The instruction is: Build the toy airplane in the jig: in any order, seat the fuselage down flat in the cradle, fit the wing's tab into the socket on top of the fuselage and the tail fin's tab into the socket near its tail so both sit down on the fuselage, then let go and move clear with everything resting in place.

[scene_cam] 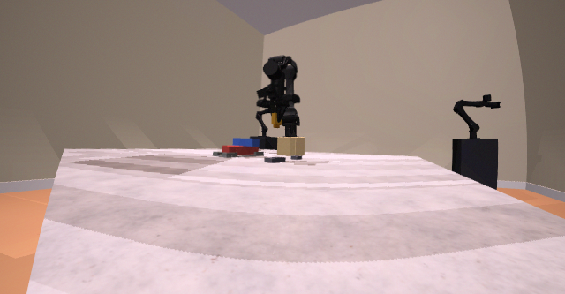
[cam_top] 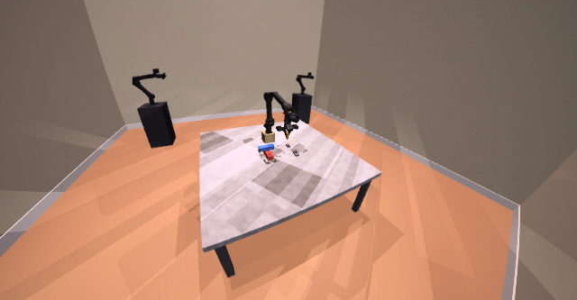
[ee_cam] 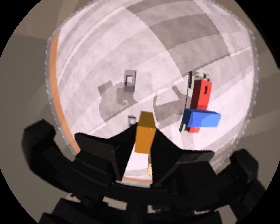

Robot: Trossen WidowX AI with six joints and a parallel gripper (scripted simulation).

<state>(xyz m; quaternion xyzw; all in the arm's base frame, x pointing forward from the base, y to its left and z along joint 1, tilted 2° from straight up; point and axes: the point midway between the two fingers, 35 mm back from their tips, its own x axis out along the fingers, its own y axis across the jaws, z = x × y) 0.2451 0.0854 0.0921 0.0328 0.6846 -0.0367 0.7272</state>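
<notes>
Top view: 1 gripper (cam_top: 288,133) (scene_cam: 275,114) (ee_cam: 144,125) hangs over the table (cam_top: 288,214) (scene_cam: 282,237) (ee_cam: 96,55), beside the red fuselage (cam_top: 269,155) (scene_cam: 238,149) (ee_cam: 201,95) and blue wing (cam_top: 266,148) (scene_cam: 245,142) (ee_cam: 203,119).

Exterior view: the orange tail fin (cam_top: 288,135) (scene_cam: 275,120) (ee_cam: 145,134) is well above the tabletop; the wing lies atop the fuselage.

Wrist view: the gripper grasps the fin between its 2 fingers; 1 socket shows uncovered in the fuselage.

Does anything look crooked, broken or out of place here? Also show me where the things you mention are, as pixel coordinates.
Nothing stands out. The red block (cam_top: 269,155) (scene_cam: 234,149) (ee_cam: 200,95) lies flat, the blue bar (cam_top: 266,148) (scene_cam: 245,142) (ee_cam: 203,119) sits across it near one end, and the end effector (cam_top: 288,133) (scene_cam: 275,119) (ee_cam: 144,125) grips an orange piece (cam_top: 288,135) (scene_cam: 275,121) (ee_cam: 145,139) above the table (cam_top: 234,210) (scene_cam: 282,241) (ee_cam: 96,65). I see no spill or damage.
</notes>
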